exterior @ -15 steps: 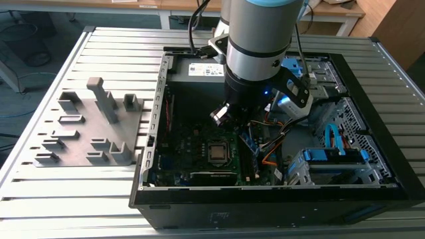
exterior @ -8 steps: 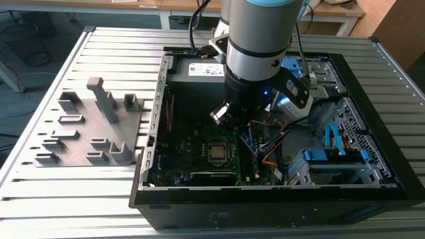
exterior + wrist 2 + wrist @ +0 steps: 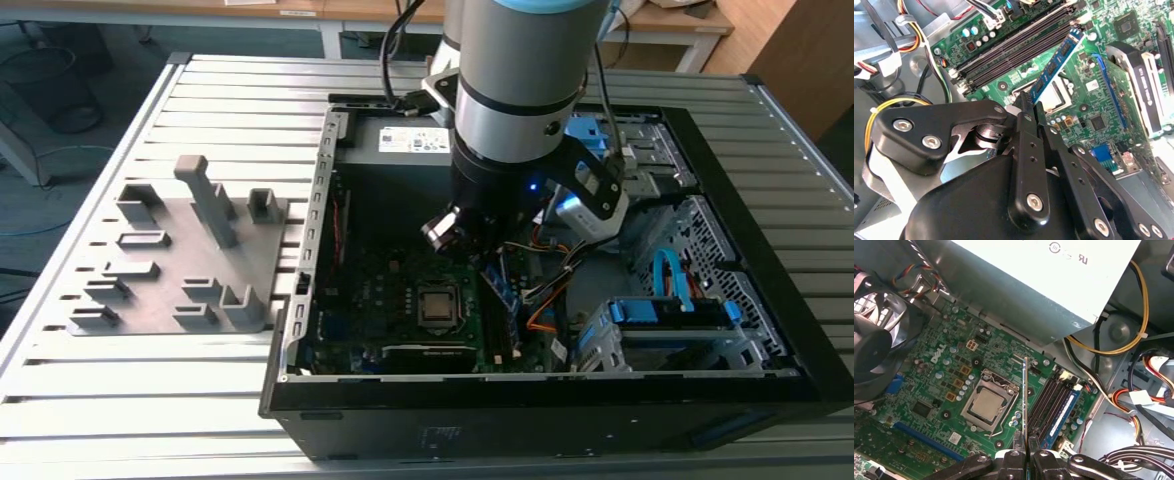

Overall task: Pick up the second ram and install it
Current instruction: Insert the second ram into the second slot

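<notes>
Fingers (image 3: 1030, 106) clamped on second ram (image 3: 1056, 65) — above mobo (image 3: 944, 375) slots.

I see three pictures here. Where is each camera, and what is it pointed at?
Exterior view: off the arm, above the table, looking down into the open computer case; the arm and its hand show.
Second wrist view: rides on the arm, looking past the hand at the motherboard; the second ram is clamped.
First wrist view: also on the arm, looking along the hand and second ram edge-on.
Both wrist views share hand, ram, motherboard.
</notes>
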`<action>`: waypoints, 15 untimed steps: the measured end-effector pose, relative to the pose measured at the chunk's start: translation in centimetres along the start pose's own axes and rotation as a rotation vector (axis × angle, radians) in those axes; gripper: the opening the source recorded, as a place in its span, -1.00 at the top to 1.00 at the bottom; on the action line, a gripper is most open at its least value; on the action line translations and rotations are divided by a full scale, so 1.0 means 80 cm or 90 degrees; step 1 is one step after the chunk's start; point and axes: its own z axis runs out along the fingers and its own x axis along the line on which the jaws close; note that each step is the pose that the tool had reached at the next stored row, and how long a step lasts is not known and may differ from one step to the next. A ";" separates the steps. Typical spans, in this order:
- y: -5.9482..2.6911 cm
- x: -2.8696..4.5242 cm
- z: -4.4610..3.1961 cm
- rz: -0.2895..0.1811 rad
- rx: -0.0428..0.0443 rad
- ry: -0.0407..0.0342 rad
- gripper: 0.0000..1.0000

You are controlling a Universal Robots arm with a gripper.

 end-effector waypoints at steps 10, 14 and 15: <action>0.000 0.0000 0.0002 0.016 0.0010 -0.0005 0.73; 0.000 0.0000 0.0002 0.022 0.0014 -0.0007 0.73; 0.000 0.0000 0.0002 0.024 0.0015 -0.0007 0.73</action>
